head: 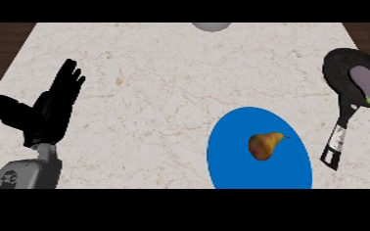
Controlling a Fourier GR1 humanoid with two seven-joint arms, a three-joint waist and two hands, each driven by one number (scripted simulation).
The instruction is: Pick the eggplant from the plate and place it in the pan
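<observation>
Eggplant (360,80) purple, elongated, lying in black pan (338,73), green stem end

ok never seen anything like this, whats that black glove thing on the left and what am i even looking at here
You are looking steeply down at a kitchen counter, as if from a humanoid robot's head. The black glove thing is the robot's left hand on a grey forearm, open with fingers up, resting near the left edge and holding nothing. Its right hand is not in the picture.

On the counter lies a blue plate with a brownish pear on it. At the right edge sits a black pan with a purple eggplant inside, its handle pointing toward the robot. A grey round thing peeks in at the far edge; I cannot tell what it is.
</observation>
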